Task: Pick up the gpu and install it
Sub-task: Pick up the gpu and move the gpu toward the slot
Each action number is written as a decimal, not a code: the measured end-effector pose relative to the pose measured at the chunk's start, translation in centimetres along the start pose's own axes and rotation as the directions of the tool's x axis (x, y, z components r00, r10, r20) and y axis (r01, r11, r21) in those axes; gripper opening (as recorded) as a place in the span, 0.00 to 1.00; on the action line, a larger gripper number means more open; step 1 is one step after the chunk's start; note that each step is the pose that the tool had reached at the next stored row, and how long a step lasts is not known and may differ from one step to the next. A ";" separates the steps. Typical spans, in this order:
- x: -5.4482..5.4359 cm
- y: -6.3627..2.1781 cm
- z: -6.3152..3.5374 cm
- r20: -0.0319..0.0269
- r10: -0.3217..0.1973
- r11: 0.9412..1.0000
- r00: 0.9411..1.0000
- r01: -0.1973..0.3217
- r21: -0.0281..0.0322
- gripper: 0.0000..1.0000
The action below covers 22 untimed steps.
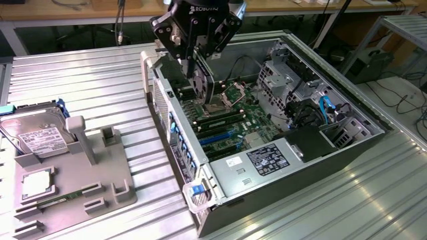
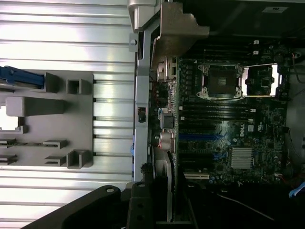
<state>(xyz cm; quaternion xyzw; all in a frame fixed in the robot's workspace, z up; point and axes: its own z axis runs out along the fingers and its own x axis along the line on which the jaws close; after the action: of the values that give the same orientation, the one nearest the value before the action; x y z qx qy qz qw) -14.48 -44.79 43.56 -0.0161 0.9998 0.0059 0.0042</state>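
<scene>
The gpu [image 1: 203, 85] hangs on edge from my gripper [image 1: 193, 60], which is shut on its upper edge. It is a thin board held upright inside the open computer case [image 1: 347, 150], well above the motherboard [image 1: 250, 107] near the rear wall. In the wrist view the gpu [image 2: 170, 176] appears edge-on between the dark fingers [image 2: 138, 205], its silver bracket [image 2: 178, 33] standing by the case's rear panel. The blue and black expansion slots [image 2: 200, 138] lie below the card's lower edge. The card touches no slot.
A grey holder tray [image 1: 100, 175] sits on the exterior view's left with a hard drive [image 1: 33, 135], a processor chip [image 1: 37, 182] and a memory stick [image 1: 60, 200]. Inside the case are the power supply [image 1: 267, 160], drive cages [image 1: 293, 80] and blue cables [image 1: 327, 107].
</scene>
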 end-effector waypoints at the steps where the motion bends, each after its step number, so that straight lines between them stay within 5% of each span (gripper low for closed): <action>1: -0.1 0.00 0.00 0.000 0.000 1.000 1.000 0.000 0.000 0.28; 22: -2.3 -0.08 0.02 0.000 -0.003 1.000 1.000 0.003 0.000 0.28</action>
<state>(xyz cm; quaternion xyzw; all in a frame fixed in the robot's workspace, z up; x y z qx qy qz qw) -12.16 -44.80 43.55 -0.0178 0.9998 0.0059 0.0042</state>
